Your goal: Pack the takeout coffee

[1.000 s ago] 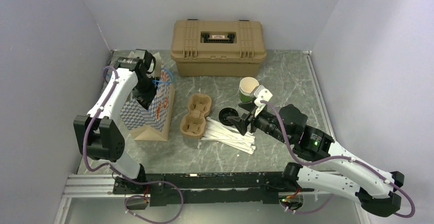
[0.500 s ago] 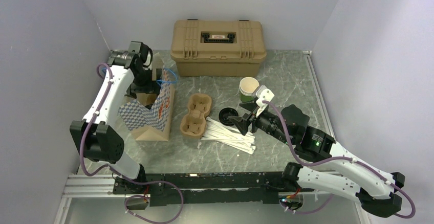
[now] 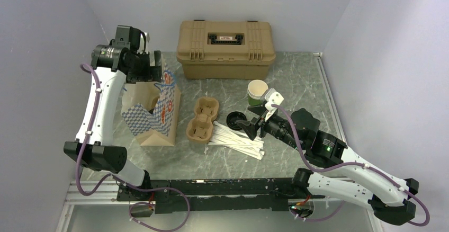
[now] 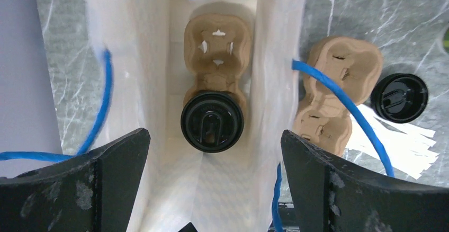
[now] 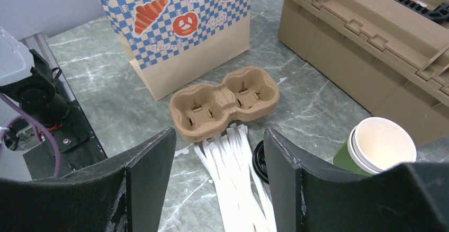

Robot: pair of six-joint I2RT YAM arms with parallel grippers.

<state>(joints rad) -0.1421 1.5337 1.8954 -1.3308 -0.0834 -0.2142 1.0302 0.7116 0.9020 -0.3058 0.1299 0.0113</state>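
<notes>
The takeout coffee (image 4: 212,122) stands inside the open checked paper bag (image 3: 156,118), seated in a brown pulp carrier (image 4: 217,46). Only its round black lid shows; the tan cup body is hidden. My left gripper (image 3: 151,68) hangs above the bag's mouth, open and empty, and in the left wrist view (image 4: 214,134) its jaws stand wide on either side of the lid, well above it. My right gripper (image 3: 249,126) is part open and empty, high above the table. The bag also shows in the right wrist view (image 5: 174,25).
A second pulp carrier (image 3: 202,119) lies right of the bag. A loose black lid (image 3: 235,119) and the white strips (image 3: 236,141) lie beside it. A green paper cup (image 3: 257,91) stands behind them. A tan toolbox (image 3: 226,48) sits at the back.
My left gripper has risen out of the bag, leaving the lidded cup inside. The right arm has barely moved.
</notes>
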